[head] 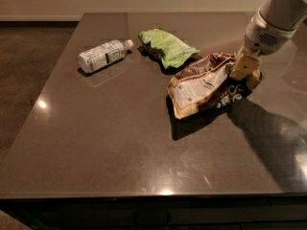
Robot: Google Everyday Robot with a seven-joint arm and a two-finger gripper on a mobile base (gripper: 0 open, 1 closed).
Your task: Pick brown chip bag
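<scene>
The brown chip bag (204, 85) lies right of the table's centre, crumpled, with its white label panel facing up and to the left. My gripper (246, 70) comes down from the upper right. Its tan fingers (242, 66) are clamped on the bag's right end. The bag's left end looks slightly raised, with a dark shadow under it. The bag's far right edge shows past the fingers.
A green chip bag (168, 47) lies just behind and left of the brown bag. A clear plastic bottle (101, 55) lies on its side at the back left. The dark table (110, 143) ends at an edge along the front, and the floor drops away on the left.
</scene>
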